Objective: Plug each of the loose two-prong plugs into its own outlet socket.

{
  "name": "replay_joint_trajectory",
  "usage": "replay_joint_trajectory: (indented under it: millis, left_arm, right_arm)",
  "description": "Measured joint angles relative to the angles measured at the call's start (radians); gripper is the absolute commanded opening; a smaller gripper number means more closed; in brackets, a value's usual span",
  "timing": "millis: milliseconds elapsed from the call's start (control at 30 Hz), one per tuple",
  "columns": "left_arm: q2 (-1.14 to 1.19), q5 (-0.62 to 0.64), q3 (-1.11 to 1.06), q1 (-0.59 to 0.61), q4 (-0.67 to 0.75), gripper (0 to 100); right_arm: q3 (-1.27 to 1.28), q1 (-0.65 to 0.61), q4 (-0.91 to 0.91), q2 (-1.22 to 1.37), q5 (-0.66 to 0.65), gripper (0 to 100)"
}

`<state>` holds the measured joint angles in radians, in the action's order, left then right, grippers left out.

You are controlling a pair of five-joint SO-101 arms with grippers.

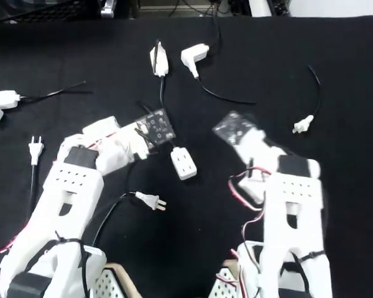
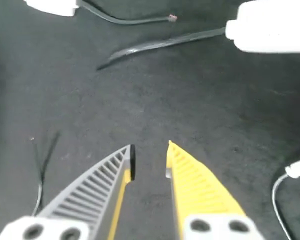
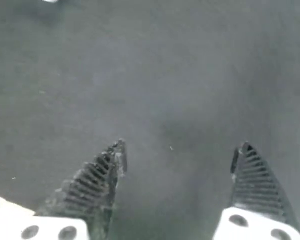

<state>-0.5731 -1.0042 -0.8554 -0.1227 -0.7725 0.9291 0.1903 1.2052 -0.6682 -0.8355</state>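
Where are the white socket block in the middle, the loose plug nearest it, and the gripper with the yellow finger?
socket block [image 1: 184, 163]: high view, its top face.
loose plug [image 1: 148, 198]: high view, its white body.
left gripper [image 2: 150, 149]: left wrist view, midway between its fingertips.

The tablecloth [image 1: 348, 186] is matt black fabric; the socket block [image 1: 184, 163] looks like smooth white plastic
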Motion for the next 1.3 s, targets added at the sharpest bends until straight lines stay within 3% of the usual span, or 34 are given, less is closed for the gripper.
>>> replay_joint_trajectory:
  millis: [133,267,467,533,1000,1200,1300]
  left_arm:
    - [0.0,-0.107,-0.011,-0.002,0.0,13]
    - [0.0,-0.183,-0.066,-0.035,0.003,13]
    - [0.0,-0.212,-0.135,-0.109,0.003,32]
    - [-0.002,-0.212,-0.153,-0.13,0.003,33]
    - [-0.002,-0.236,-0.17,-0.272,0.003,32]
    - [-0.002,-0.299,-0.226,-0.279,0.003,16]
    - [-0.002,-0.345,-0.256,-0.279,0.003,14]
  right_arm:
    - [0.0,0.084,-0.005,0.0,0.132,33.2]
    - [0.014,0.091,-0.009,0.0,0.265,33.2]
    - [0.054,0.092,-0.075,0.0,0.351,33.2]
    - [0.06,0.072,-0.081,0.0,0.37,33.2]
    - [0.061,0.066,-0.091,0.0,0.391,33.2]
    - [0.061,0.066,-0.091,0.0,0.391,33.2]
    - [0.061,0.066,-0.091,0.0,0.391,33.2]
